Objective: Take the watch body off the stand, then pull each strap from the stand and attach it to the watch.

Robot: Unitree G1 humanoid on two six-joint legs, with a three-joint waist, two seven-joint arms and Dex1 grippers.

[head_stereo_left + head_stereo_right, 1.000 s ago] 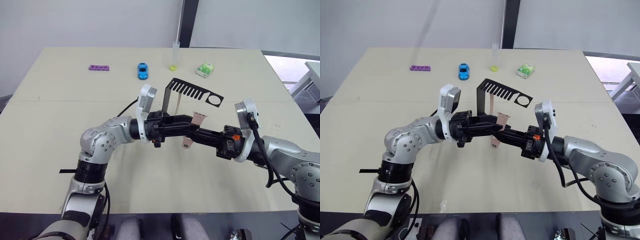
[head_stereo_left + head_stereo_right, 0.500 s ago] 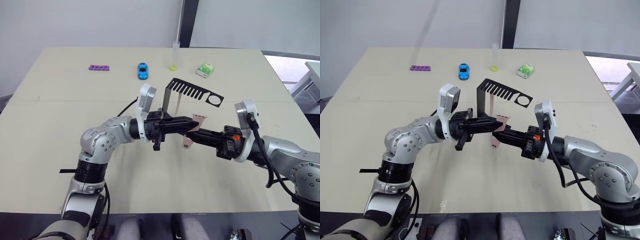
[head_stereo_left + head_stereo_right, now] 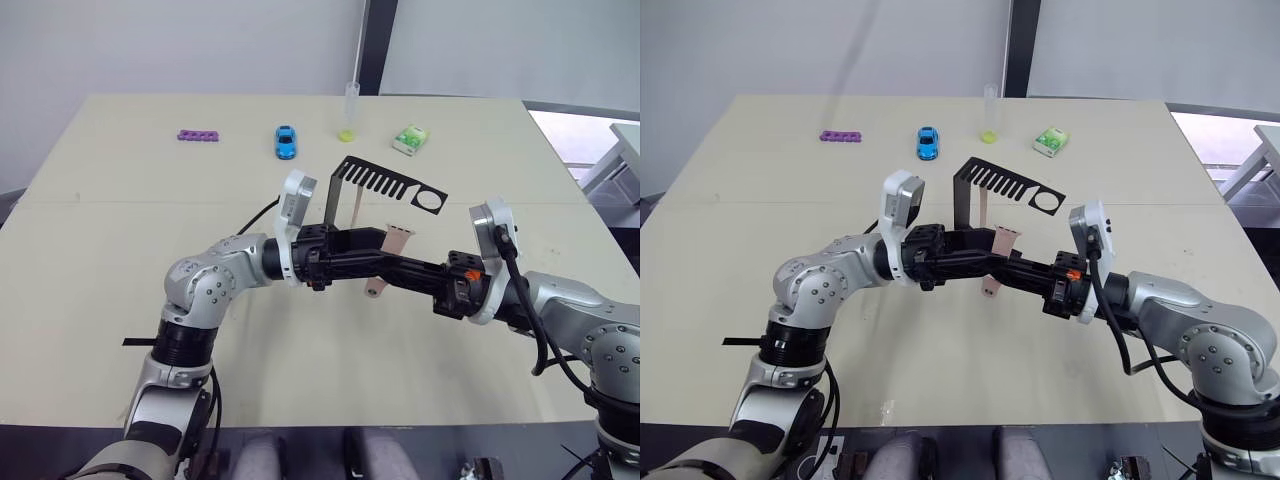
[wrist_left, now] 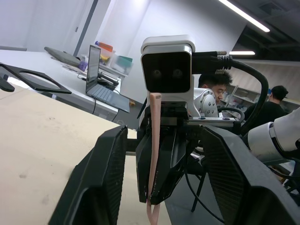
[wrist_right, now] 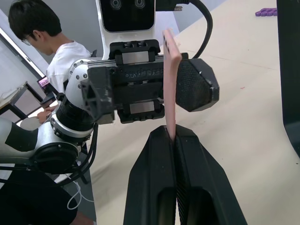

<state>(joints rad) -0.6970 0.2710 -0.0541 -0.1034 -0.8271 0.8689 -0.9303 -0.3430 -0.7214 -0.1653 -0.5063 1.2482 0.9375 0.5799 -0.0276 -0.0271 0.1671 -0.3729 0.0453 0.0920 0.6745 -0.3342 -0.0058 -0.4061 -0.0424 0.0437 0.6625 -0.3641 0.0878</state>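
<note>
Beige table (image 3: 120, 250): right gripper (image 5: 169, 136) clamps a pink strap (image 3: 392, 246) edge-up in front of the black stand (image 3: 385, 182), presenting it to the left gripper (image 4: 154, 164), fingers spread wide around it. Watch body unclear.

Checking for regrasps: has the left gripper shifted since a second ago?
No. The left gripper has stayed in place alongside the strap, only opening its fingers wider.

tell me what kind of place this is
Probably a robotics lab or shared workroom: a plain beige table with small test props, a laptop on a nearby desk, and seated people working close by under strip lighting.
</note>
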